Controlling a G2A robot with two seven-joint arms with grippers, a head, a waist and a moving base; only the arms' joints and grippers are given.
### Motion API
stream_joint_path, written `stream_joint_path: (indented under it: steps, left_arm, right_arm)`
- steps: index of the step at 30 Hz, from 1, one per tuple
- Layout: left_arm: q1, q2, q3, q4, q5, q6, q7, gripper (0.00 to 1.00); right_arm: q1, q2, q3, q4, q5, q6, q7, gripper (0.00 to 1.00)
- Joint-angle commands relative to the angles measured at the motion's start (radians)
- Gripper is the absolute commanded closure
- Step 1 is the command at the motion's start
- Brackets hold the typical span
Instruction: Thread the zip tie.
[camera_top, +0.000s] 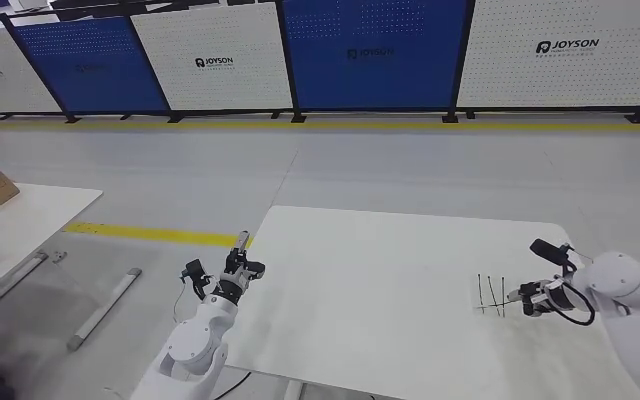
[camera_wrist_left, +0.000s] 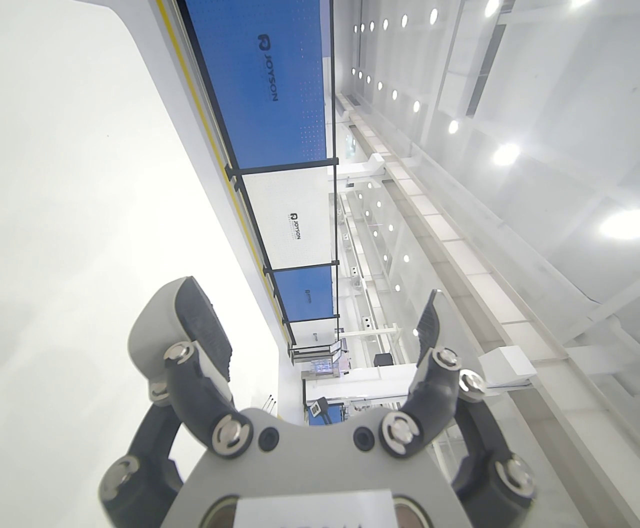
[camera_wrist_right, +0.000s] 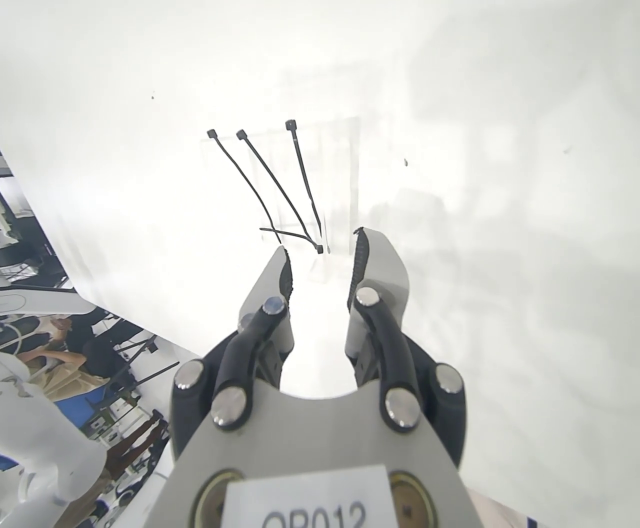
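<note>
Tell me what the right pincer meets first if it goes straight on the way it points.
Likely the crosswise zip tie just beyond the right pincer, lying across the near ends of three other zip ties; its height over them is unclear.

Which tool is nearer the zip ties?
Right. The right tool sits open just short of the zip ties; the left tool is at the opposite table edge, far from them.

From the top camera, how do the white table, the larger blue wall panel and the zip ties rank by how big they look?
1. White table, by far the largest.
2. Larger blue wall panel; it stands farther back, so it may look smaller than it is.
3. Zip ties, a few thin black strips.
</note>
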Motion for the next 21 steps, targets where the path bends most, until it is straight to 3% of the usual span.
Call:
stream_joint_path:
  steps: [1,21]
  left_arm:
    - [0.0,0.0,0.0,0.0,0.0,0.0,0.0,0.0]
    - [0.0,0.0,0.0,0.0,0.0,0.0,0.0,0.0]
  right_arm:
    - [0.007,-0.002,-0.007,0.009,0.002,0.001,-0.002,0.76]
    - [0.065,-0.022,-0.074,0.082,0.0,0.012,-0.006,0.84]
